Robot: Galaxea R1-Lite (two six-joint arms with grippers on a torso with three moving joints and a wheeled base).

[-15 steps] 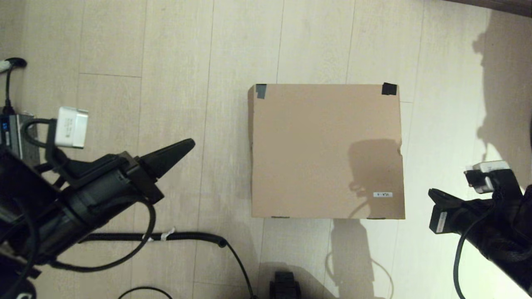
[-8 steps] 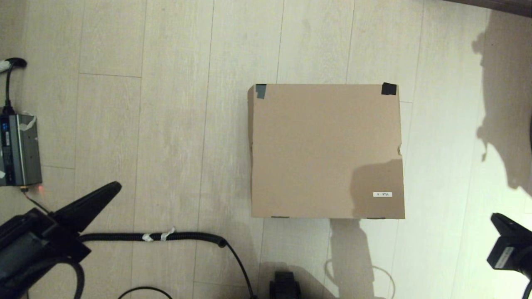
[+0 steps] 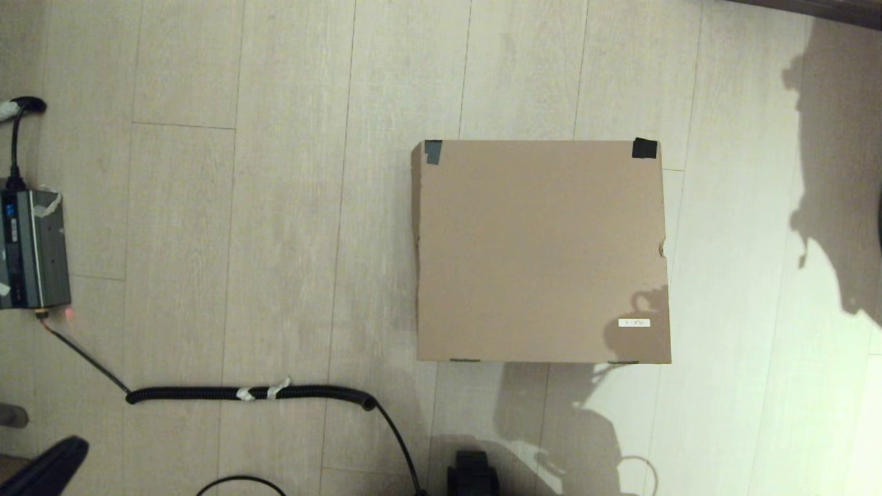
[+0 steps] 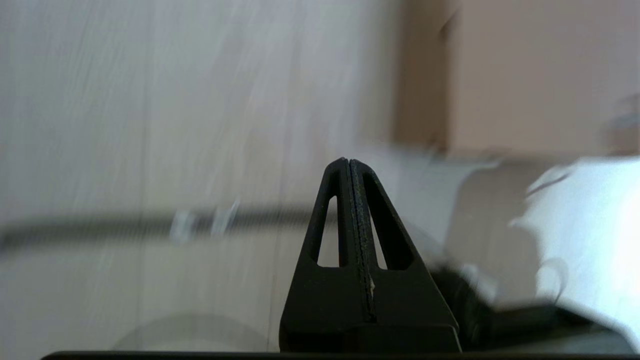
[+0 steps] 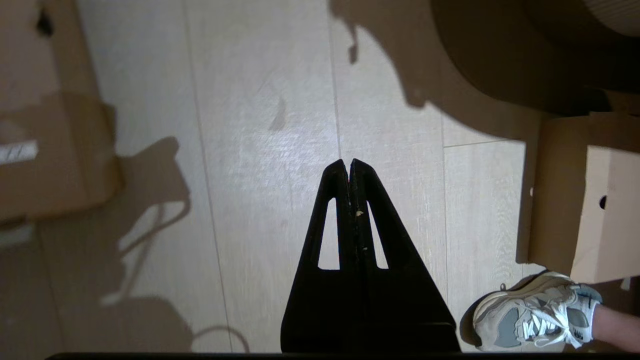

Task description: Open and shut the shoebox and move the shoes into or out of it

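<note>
On the floor the shoebox (image 3: 541, 251) sits closed, light stiff cardboard best lifted at its near lid edge, while left gripper (image 4: 348, 165) and right gripper (image 5: 349, 166) fingers are clenched empty.

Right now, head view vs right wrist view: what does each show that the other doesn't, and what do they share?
Head only: the shoebox's whole closed lid with black tape patches, a coiled cable, a grey device, the left gripper's tip at the frame edge. Right wrist only: the right gripper, shut, over bare floor; a second cardboard box; a worn sneaker. Both: the shoebox, its white sticker and the plank floor.
</note>
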